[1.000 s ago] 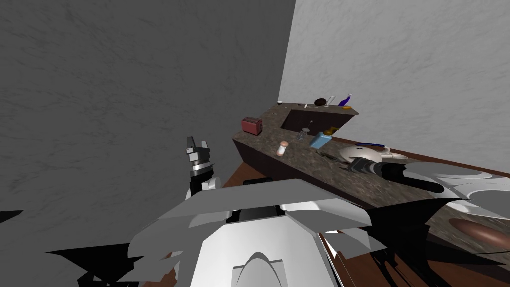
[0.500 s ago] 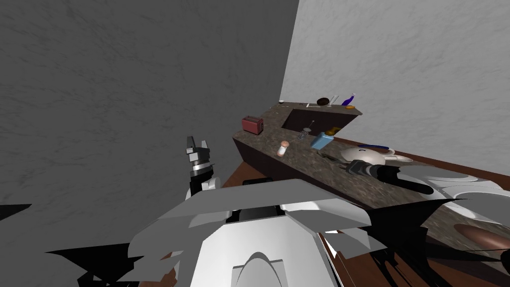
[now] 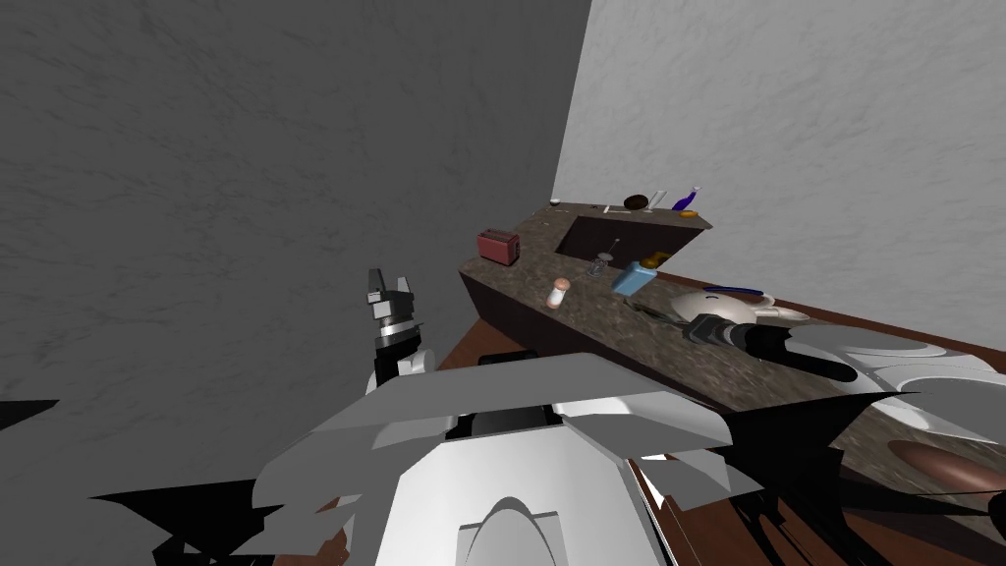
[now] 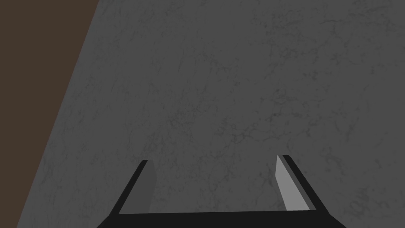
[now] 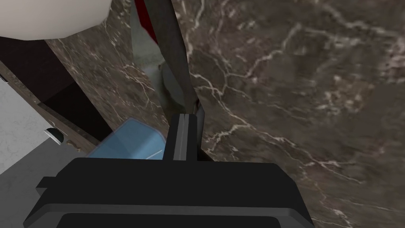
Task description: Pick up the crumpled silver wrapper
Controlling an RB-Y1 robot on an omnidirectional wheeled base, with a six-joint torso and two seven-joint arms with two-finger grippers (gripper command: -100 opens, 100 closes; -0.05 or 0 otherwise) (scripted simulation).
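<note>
Closed to a thin seam, the right pincer (image 5: 185, 115) has its two fingers pressed flat together. The near end of the wrapper (image 5: 164, 85) runs straight into their tips, so it looks nipped there, though the contact itself is hard to make out. In the head view the right arm reaches forward and to the right, low over the dark marbled counter (image 3: 599, 329). Its forearm lies nearly level and its hand (image 3: 696, 327) is just in front of a white rounded vessel (image 3: 722, 303). The wrapper is a long, narrow piece lying on the counter. It has crumpled silver-grey along one side, a dark band along the other and a patch of red at the far end. Its long axis leads away from the fingertips towards the rim of the white vessel, and its near end points back at the pincer. A pale blue translucent box (image 5: 130, 138) sits close beside the pincer's dark body, apart from the wrapper. The left pincer (image 3: 390, 288) is held up beside the chest on an upright forearm. Its fingers (image 4: 290, 182) are spread about a third of the wrist view apart and hold nothing.
</note>
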